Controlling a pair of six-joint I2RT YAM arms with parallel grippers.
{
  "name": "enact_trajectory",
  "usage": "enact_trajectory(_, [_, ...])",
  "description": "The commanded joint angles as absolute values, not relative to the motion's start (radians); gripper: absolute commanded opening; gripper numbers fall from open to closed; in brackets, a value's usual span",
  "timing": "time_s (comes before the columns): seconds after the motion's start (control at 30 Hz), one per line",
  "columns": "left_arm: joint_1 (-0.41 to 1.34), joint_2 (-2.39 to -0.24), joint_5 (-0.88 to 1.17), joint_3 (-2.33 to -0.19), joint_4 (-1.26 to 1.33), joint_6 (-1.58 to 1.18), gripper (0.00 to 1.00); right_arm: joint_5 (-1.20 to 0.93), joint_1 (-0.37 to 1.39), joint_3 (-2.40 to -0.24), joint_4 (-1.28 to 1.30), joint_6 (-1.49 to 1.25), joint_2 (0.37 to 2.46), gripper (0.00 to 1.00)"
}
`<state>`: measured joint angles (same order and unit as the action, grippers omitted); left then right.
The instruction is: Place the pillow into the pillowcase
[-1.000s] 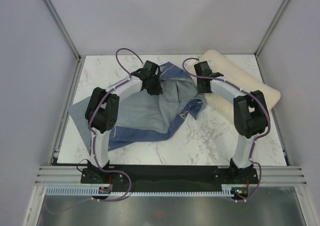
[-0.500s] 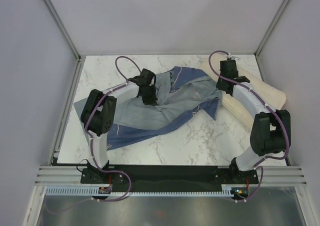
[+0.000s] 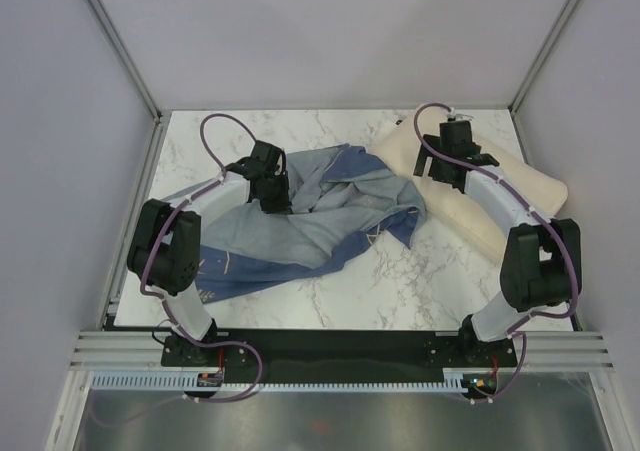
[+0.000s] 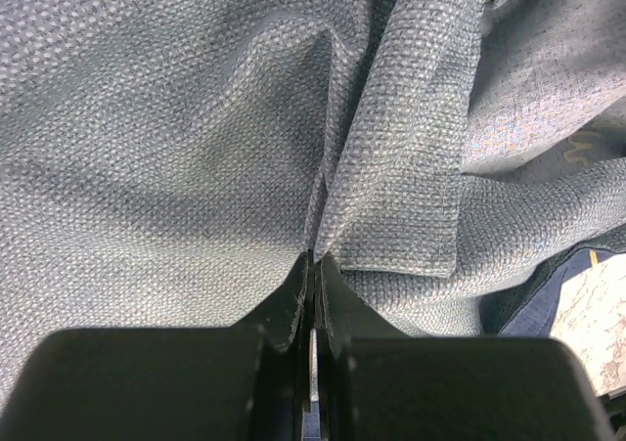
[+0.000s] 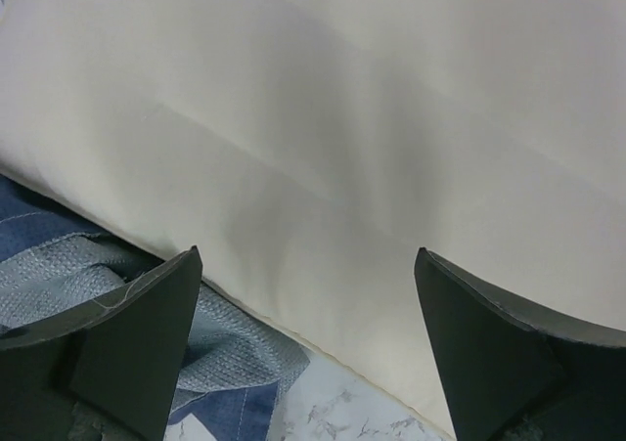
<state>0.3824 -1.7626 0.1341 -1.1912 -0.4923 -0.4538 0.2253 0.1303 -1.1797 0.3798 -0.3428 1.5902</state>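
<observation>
left gripper (image 4: 315, 260): jaws pinched tight on a pillowcase (image 3: 300, 226) fold | right gripper (image 5: 305, 260): jaws wide apart, empty, above pillow (image 3: 528, 178) | pillow: back right of table (image 3: 400, 276), outside pillowcase, edge touching the cloth

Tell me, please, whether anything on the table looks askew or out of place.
The pillowcase lies bunched and twisted across the left and middle of the table, one fold pinched in the shut left gripper. The pillow sits diagonally at the far right, the open right gripper over it. Nothing looks damaged.
</observation>
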Motion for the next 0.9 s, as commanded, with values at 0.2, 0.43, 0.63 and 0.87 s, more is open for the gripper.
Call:
enact_trajectory(0.2, [0.362,-1.663,0.068,-1.166,-0.489,-0.459,0.02,0.493,0.290,-1.344,0.437,-0.317,1.876,0.98])
enact_trajectory(0.43, [0.296,-1.583,0.071,-1.091,-0.463,-0.489,0.02,0.600,0.218,-1.290,0.428,-0.443,1.801,0.47])
enact_trajectory(0.63, [0.298,-1.588,0.097,-1.075,-0.436,-0.485,0.02,0.623,0.147,-1.230,0.416,-0.486,1.590,0.02])
enact_trajectory(0.87, [0.301,-1.609,0.167,-1.091,-0.425,-0.480,0.02,0.389,0.138,-1.224,0.364,-0.431,1.314,0.00])
